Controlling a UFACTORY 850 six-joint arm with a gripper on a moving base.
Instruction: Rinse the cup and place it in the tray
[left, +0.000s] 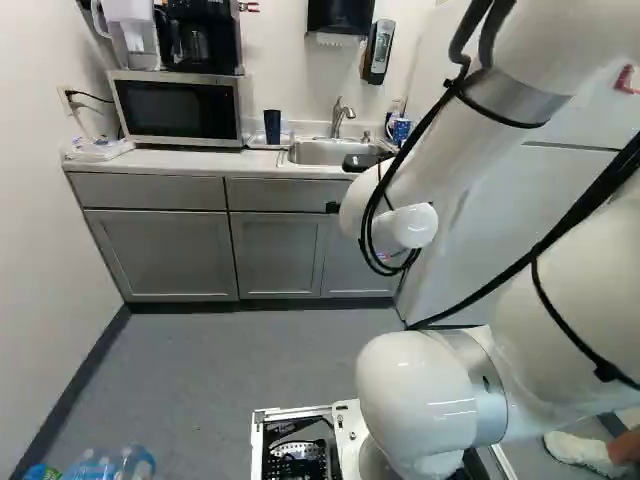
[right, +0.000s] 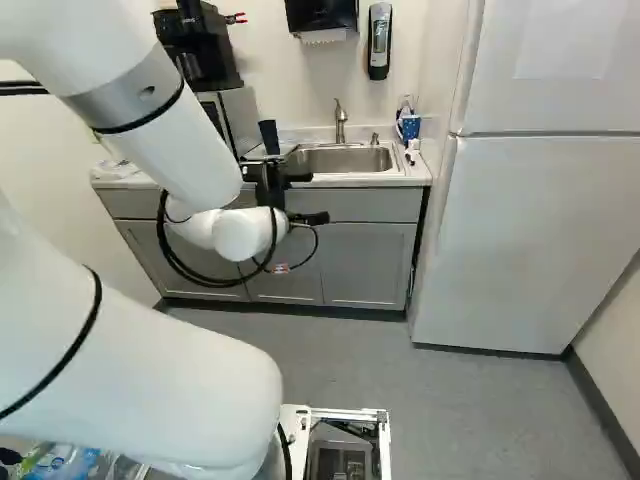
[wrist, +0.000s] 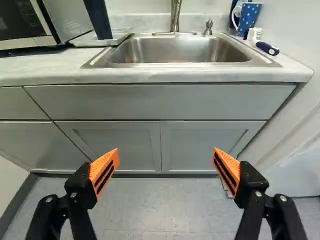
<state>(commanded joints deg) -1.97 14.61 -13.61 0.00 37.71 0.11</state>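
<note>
Dark blue cup stands in the white tray, claw wide apart

The tall, dark navy, tapering cup (wrist: 98, 19) stands upright in a shallow white tray (wrist: 122, 33) on the pale grey bench (wrist: 190, 75), between the silver and black microwave (left: 178, 108) on the left and the stainless steel sink (wrist: 175, 51) on the right. The black claw (right: 270, 185) is out in front of the bench, its two orange-padded fingers (wrist: 104, 171) spread well apart. Ahead of them are the grey cabinet doors (wrist: 120, 142) under the sink.

At the sink's far edge rises a brushed metal faucet (wrist: 175, 17), with a small metal pump (wrist: 208, 27) just to its right. A blue mug with coloured dots (wrist: 248, 19) is at the far right of the bench, and a dark blue handle (wrist: 267, 48) lies nearer, beside the sink's right rim. A white pitcher (left: 131, 32) and a black coffee maker (left: 202, 38) sit on top of the microwave. A tall white fridge (right: 535, 235) stands to the right of the bench.
</note>
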